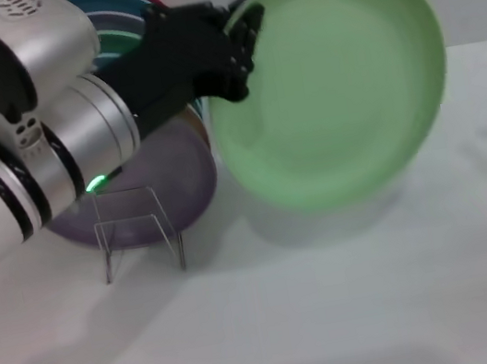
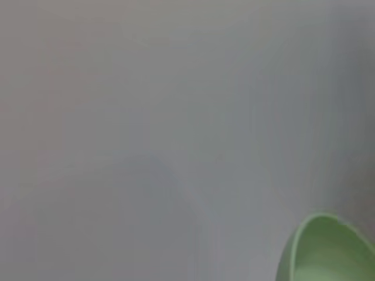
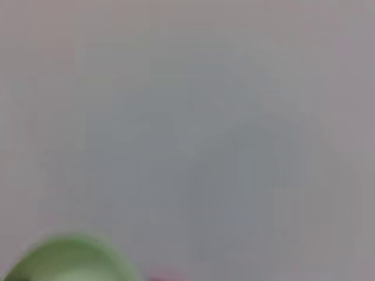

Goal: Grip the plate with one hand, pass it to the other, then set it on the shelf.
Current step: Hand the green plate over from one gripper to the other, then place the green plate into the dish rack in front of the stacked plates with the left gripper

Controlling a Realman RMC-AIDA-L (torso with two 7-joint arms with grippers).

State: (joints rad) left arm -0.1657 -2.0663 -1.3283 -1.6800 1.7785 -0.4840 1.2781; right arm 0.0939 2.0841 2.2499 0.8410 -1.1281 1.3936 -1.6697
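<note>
The light mint-green plate [image 1: 339,82] is held up off the table, tilted so its face turns toward me. My left gripper [image 1: 240,52], black with a thick silver wrist and a small green light, is shut on the plate's upper left rim. Part of the plate's rim shows in the left wrist view [image 2: 334,252], and a blurred part of it shows in the right wrist view [image 3: 70,260]. The thin metal wire shelf [image 1: 135,233] stands on the table below my left wrist, to the plate's lower left. The right gripper with the blue ring is out of view.
A dull purple plate [image 1: 178,179] leans behind the shelf. More coloured plates [image 1: 118,21] stand behind my left hand. The white table [image 1: 386,308] stretches in front and to the right.
</note>
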